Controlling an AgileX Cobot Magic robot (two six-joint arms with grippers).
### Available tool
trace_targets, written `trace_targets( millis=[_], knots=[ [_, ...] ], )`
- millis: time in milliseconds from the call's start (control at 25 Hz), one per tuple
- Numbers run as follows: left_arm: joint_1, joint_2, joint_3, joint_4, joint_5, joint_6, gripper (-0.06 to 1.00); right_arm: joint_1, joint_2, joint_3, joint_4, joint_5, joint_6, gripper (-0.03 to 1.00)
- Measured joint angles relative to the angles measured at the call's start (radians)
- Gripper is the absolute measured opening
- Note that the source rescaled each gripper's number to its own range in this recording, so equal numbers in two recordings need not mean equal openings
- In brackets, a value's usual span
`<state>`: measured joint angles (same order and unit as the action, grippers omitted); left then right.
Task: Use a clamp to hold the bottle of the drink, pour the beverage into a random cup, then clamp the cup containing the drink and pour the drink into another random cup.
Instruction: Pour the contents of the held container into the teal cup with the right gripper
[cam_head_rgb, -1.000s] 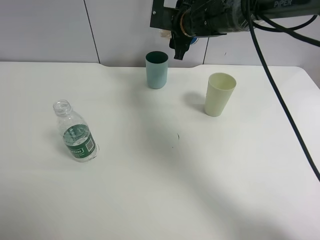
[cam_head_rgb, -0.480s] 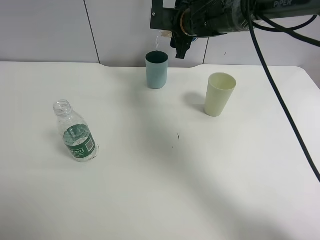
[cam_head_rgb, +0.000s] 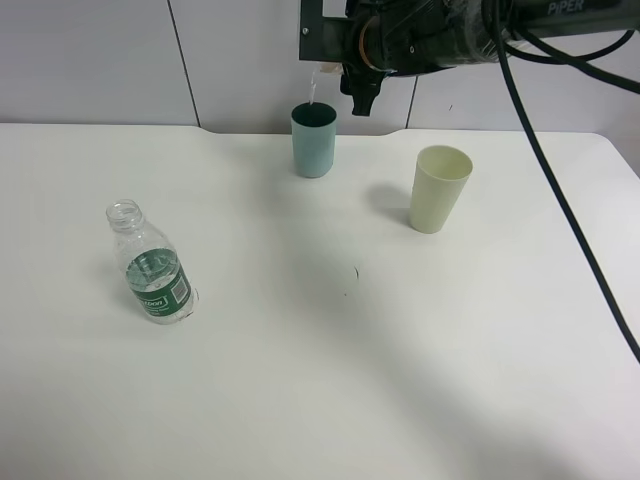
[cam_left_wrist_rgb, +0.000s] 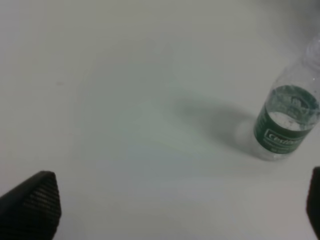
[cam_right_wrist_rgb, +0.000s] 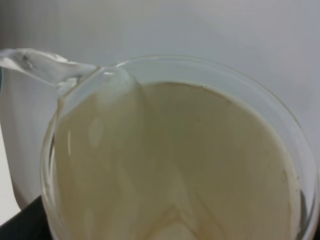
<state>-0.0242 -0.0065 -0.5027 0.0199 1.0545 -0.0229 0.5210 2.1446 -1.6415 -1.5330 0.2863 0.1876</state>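
Observation:
My right gripper (cam_head_rgb: 358, 70) hangs high at the back of the table, shut on the white paper cup (cam_right_wrist_rgb: 175, 165), which is tipped over the teal cup (cam_head_rgb: 314, 140). The arm mostly hides the held cup in the exterior view. In the right wrist view its cream inside fills the picture. Clear beverage (cam_right_wrist_rgb: 45, 67) spills over its rim and falls as a thin stream (cam_head_rgb: 312, 92) into the teal cup. The uncapped green-labelled bottle (cam_head_rgb: 151, 263) stands upright at the left. My left gripper (cam_left_wrist_rgb: 172, 210) is open, short of the bottle (cam_left_wrist_rgb: 287, 125) and holding nothing.
A taller pale green cup (cam_head_rgb: 439, 188) stands right of the teal cup. A black cable (cam_head_rgb: 560, 200) trails from the right arm down the right side. The white table (cam_head_rgb: 330, 380) meets a grey wall behind the cups.
The right gripper has tipped the held cup further over the teal cup, and a stream of liquid now runs from its rim. The bottle and both standing cups have not moved.

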Motion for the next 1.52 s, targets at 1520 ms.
trace_targets(
  millis=[1520],
  knots=[
    [0.000, 0.000, 0.000, 0.000, -0.001, 0.000, 1.00, 0.000, 0.000, 0.000, -0.068, -0.026, -0.068, 0.00]
  ],
)
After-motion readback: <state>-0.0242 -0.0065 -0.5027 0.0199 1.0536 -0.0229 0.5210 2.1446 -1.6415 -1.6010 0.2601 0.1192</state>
